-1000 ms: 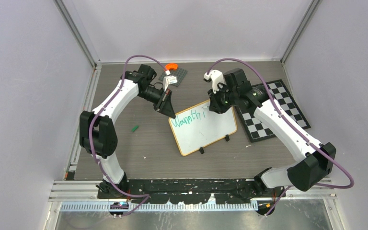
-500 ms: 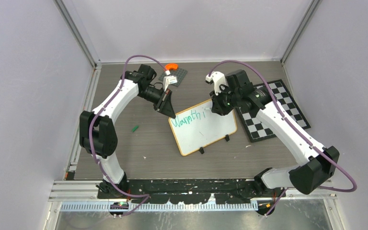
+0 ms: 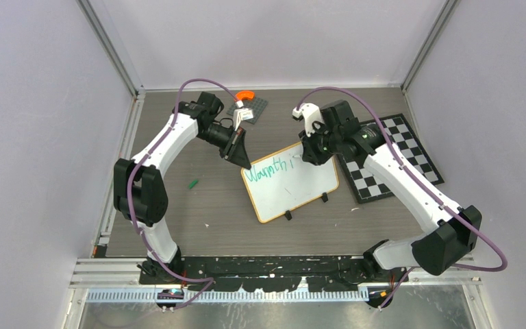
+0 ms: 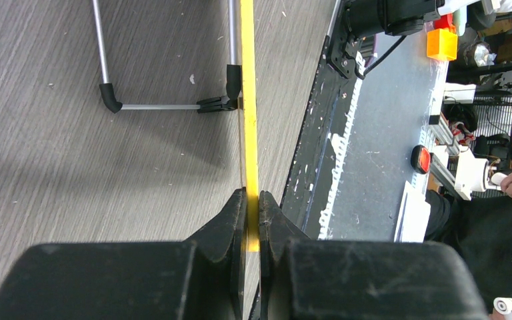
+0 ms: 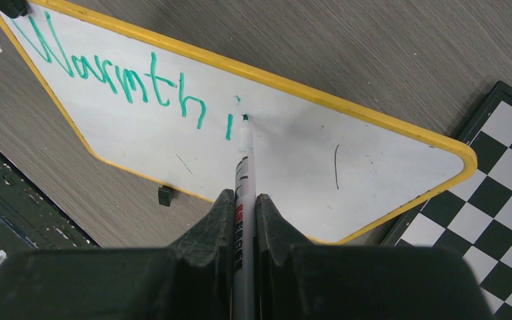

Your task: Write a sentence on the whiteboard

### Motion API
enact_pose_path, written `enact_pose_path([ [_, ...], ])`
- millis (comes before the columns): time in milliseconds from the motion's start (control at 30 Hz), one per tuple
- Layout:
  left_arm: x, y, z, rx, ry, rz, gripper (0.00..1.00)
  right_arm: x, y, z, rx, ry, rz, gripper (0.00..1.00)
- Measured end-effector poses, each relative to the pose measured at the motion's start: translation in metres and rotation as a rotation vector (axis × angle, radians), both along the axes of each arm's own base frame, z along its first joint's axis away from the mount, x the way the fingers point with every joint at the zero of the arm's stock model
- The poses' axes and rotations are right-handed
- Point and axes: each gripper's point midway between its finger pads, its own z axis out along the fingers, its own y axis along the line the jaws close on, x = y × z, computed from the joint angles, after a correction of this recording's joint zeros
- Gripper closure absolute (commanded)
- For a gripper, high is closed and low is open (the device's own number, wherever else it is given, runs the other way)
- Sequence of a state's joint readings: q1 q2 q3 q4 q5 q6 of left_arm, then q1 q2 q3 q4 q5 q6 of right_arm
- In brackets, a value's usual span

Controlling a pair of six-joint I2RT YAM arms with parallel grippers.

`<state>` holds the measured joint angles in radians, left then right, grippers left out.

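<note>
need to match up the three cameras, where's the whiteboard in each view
Top external: the whiteboard sits centre frame, slightly tilted.
Left wrist: only the whiteboard's yellow frame, edge-on, running up from the left hand.
Right wrist: the whiteboard fills the upper middle, beyond the marker.
Shared landmark: the black rail along the near edge.

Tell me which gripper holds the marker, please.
The right gripper holds the marker, its tip at the whiteboard; the left gripper clamps the board's frame instead.
</note>
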<state>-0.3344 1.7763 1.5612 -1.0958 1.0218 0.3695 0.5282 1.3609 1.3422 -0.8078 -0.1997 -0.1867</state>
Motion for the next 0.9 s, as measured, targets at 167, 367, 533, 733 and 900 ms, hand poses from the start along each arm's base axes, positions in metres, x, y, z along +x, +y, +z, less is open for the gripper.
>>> enact_pose_path([
  [167, -0.001, 0.000, 0.000, 0.002, -0.001, 0.000, 1.00, -0.001, 0.000, -0.010, -0.007, 0.013, 0.000, 1.00],
  [367, 0.000, 0.001, -0.001, 0.009, -0.004, 0.004, 1.00, -0.013, -0.007, -0.036, -0.041, 0.078, 0.002, 1.00],
  [533, 0.000, 0.001, -0.001, 0.009, -0.004, 0.003, 1.00, -0.014, -0.007, -0.037, -0.042, 0.079, 0.001, 1.00],
  [733, 0.000, 0.001, -0.001, 0.009, -0.004, 0.003, 1.00, -0.009, -0.006, -0.028, -0.035, 0.056, -0.003, 1.00],
  [900, 0.000, 0.001, -0.001, 0.008, -0.003, 0.003, 1.00, 0.001, -0.002, -0.010, -0.014, 0.001, -0.010, 1.00],
])
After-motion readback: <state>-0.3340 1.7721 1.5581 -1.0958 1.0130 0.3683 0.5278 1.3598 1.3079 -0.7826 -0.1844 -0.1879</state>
